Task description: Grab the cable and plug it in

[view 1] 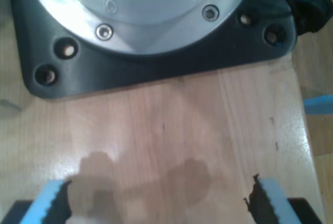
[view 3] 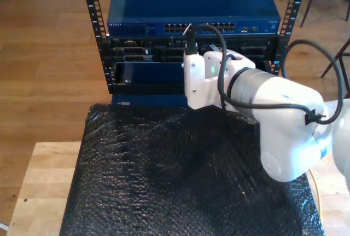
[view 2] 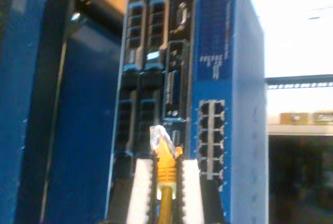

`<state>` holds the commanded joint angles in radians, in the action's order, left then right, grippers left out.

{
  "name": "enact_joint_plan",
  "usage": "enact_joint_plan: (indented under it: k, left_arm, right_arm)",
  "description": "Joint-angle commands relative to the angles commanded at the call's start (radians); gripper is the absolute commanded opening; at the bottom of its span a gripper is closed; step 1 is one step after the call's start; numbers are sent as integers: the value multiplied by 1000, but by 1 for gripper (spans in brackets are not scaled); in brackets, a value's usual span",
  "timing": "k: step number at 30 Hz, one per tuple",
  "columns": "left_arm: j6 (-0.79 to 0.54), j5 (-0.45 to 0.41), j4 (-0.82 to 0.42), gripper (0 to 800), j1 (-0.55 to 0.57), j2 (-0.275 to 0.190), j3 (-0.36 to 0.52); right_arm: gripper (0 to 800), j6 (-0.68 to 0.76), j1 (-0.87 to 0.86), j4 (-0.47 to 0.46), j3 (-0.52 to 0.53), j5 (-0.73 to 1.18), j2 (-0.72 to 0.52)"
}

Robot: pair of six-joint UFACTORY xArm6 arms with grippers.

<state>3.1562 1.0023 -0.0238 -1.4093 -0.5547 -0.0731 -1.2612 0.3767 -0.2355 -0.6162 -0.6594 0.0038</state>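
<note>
White arm (view 3: 273, 110); black cables (view 3: 322, 77); pale-blue ridged fingers (view 1: 52, 198).

Cable (view 2: 165, 174) tail cut off; switch (view 2: 213, 52) lettering blurred.

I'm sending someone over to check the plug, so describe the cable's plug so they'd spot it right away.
Look at the dark equipment rack holding the blue network switch. In front of its ports, my second pincer grips a yellow cable between white fingers. The plug is the small clear plastic tip above an orange collar, the only see-through piece against the dark sockets.
</note>
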Motion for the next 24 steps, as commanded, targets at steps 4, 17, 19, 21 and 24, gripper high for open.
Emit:
enact_joint_plan:
  k: [4, 17, 19, 21, 24]
  left_arm:
    - [0, 0, 0, 800, 0, 0, 0]
    - [0, 0, 0, 800, 0, 0, 0]
    - [0, 0, 0, 800, 0, 0, 0]
    - [0, 0, 0, 800, 0, 0, 0]
    - [0, 0, 0, 800, 0, 0, 0]
  right_arm:
    - [0, 0, -3, 38, -5, -60, 34]
    - [0, -38, -23, 51, -58, -207, 143]
    - [0, -52, -25, 51, -58, -213, 147]
    - [0, -64, -31, 51, -55, -252, 170]
    - [0, -81, -35, 54, -58, -334, 193]
